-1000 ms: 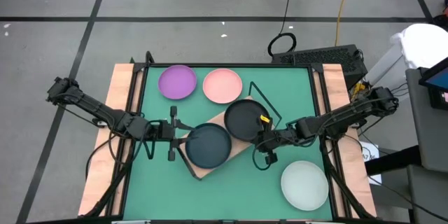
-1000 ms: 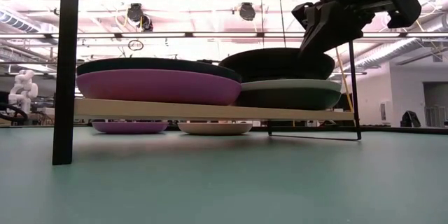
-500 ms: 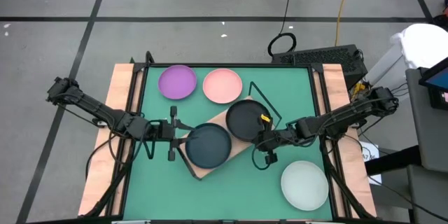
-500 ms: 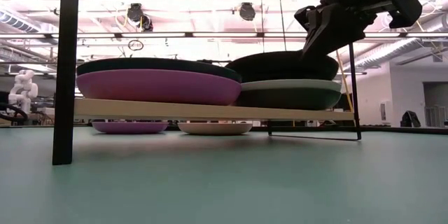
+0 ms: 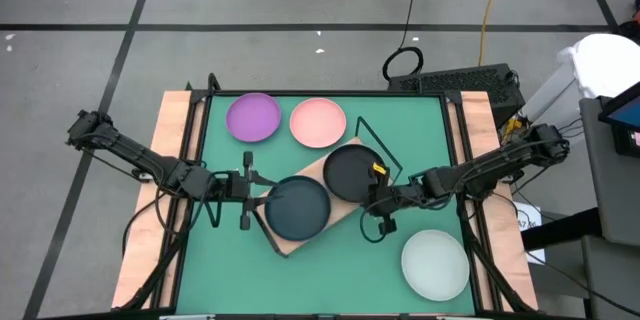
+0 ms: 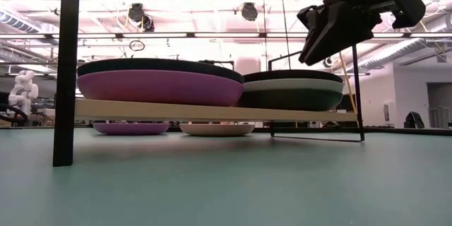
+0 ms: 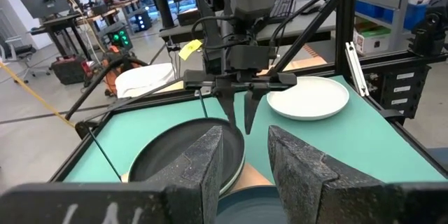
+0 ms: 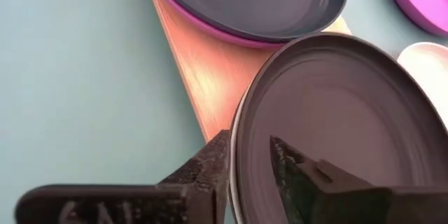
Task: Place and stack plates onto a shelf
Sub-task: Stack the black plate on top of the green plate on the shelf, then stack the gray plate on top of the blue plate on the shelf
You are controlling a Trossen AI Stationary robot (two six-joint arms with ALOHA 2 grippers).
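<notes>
The wooden shelf (image 5: 288, 243) lies slantwise at mid table and carries two stacks. One is a dark teal plate (image 5: 297, 207) on a purple one (image 6: 159, 88). The other is a black plate (image 5: 350, 170) lying flat on a pale mint plate (image 6: 293, 84) and a dark teal one (image 6: 293, 99). My right gripper (image 8: 248, 147) is open and hangs just above the black plate's rim (image 8: 238, 133), clear of it in the low view (image 6: 307, 56). My left gripper (image 7: 245, 161) waits open at the shelf's left end (image 5: 245, 188), with nothing between its fingers.
Loose on the green table lie a purple plate (image 5: 253, 117) and a pink plate (image 5: 318, 122) at the far edge, and a pale plate (image 5: 435, 263) at the near right. The shelf's black wire frame (image 5: 385, 150) rises beside the black plate.
My right gripper has opened and let go of the black plate. That plate, held tilted with one edge raised, has dropped flat onto the mint plate. The gripper stays where it was, just above the rim.
</notes>
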